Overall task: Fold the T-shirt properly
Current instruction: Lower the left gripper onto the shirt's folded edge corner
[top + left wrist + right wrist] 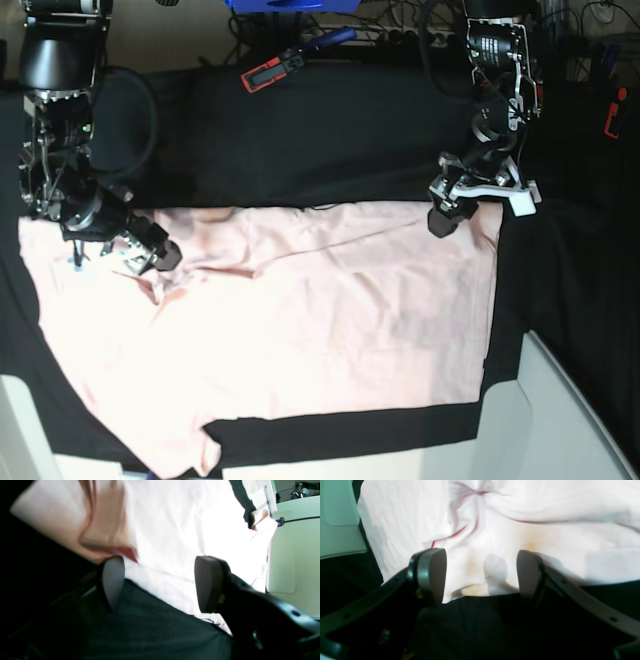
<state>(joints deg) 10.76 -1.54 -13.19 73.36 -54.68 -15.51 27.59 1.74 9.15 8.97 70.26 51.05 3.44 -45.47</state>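
The pale pink T-shirt (320, 330) lies spread plain side up on the black table cloth (300, 140), with wrinkles near its upper left. My left gripper (443, 222) hovers at the shirt's upper right corner. In the left wrist view that gripper (160, 582) is open, and the T-shirt (180, 530) edge runs between its fingers over the cloth (150, 620). My right gripper (162, 256) is over the wrinkled upper left part. In the right wrist view this gripper (480, 575) is open above the T-shirt (545, 530) edge, holding nothing.
A red and black tool (270, 70) and a blue object (290, 5) lie at the back of the table among cables. A red item (615, 110) hangs at the far right. White panels (560, 420) border the table's front and right side.
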